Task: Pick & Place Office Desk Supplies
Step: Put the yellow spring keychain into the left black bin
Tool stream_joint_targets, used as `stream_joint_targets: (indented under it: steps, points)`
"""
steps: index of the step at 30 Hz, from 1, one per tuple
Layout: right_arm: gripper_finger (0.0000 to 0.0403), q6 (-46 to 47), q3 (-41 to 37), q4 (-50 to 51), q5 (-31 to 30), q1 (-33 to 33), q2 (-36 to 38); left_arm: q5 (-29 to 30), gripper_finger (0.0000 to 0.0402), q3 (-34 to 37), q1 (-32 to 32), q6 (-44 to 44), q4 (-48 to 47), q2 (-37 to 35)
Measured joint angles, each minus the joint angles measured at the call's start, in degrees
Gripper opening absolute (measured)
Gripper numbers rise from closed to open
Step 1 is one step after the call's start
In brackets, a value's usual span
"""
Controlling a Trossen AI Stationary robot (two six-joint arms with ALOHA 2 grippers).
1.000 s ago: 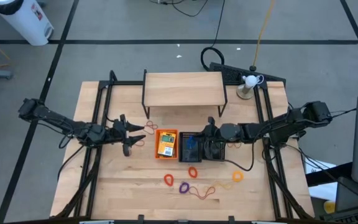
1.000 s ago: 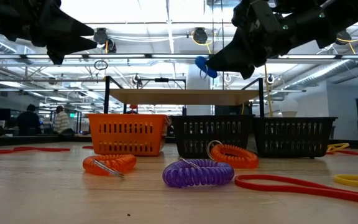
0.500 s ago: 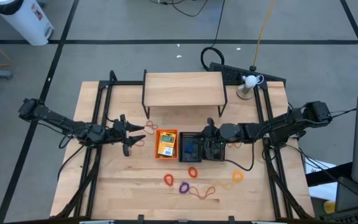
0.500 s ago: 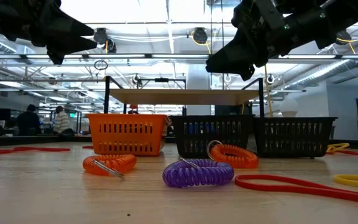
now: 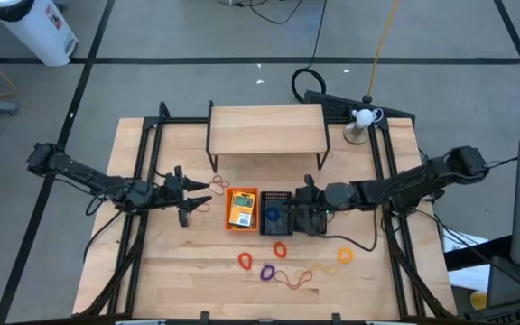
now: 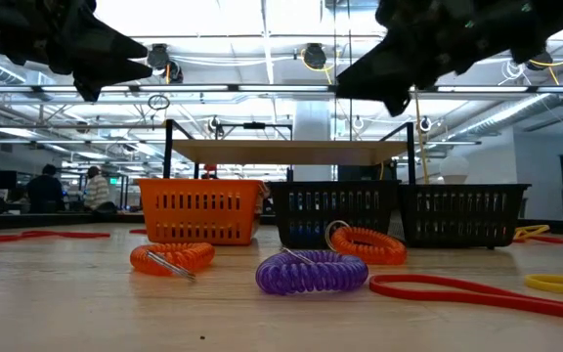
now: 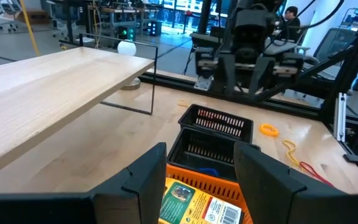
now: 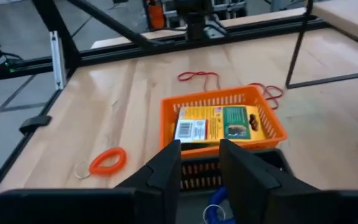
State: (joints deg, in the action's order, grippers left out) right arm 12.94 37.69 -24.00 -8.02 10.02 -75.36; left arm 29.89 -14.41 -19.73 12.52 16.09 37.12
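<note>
High view shows you the right gripper (image 5: pixel 298 215) over the black trays (image 5: pixel 292 213), fingers parted, empty. Its wrist view reveals a blue band (image 8: pixel 215 213) below. Your left gripper (image 5: pixel 190 193) waits open beside the orange tray (image 5: pixel 241 208) holding the crayon box (image 8: pixel 219 122).

Wooden shelf riser (image 5: pixel 265 128), white lamp (image 5: pixel 361 119), black cable (image 5: pixel 311 77)

orange tray (image 6: pixel 201 210) | two black trays (beside it) (image 6: pixel 338 211) | purple coil (image 6: pixel 312 272)
</note>
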Motion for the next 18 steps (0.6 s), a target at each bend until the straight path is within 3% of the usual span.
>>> stream_joint_targets:
  steps: [7, 18]
  points:
    - [0.0089, 3.37, 0.00, 11.36, -12.09, 8.62, 8.40, 0.02, 0.0189, 0.00, 0.07, -2.11, 0.49, 0.01]
    - [0.0089, 25.95, 0.00, 27.07, -29.64, 27.92, 11.94, -0.02, 0.0189, -0.02, 2.05, -2.36, 0.68, 0.00]
